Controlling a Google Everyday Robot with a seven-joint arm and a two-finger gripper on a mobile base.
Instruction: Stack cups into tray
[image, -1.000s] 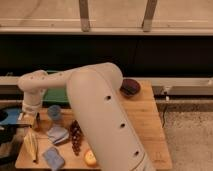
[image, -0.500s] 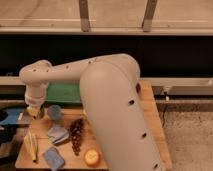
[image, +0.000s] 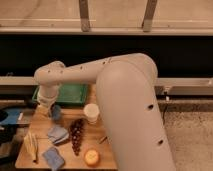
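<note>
The arm (image: 125, 100) has swung off the middle of the worktop (image: 70, 158), so the green tray (image: 72, 93) and the cream-white cup (image: 91, 113) now show. The end effector (image: 48, 106), fingers together, hangs at the tray's front-left corner, partly hiding the light-blue cup (image: 56, 113). Both cups stand on the worktop outside the tray. Grapes (image: 76, 134), an orange fruit (image: 91, 156), a banana (image: 31, 145) and blue cloths (image: 57, 134) lie nearer. The bulky arm covers the worktop's right side.
</note>
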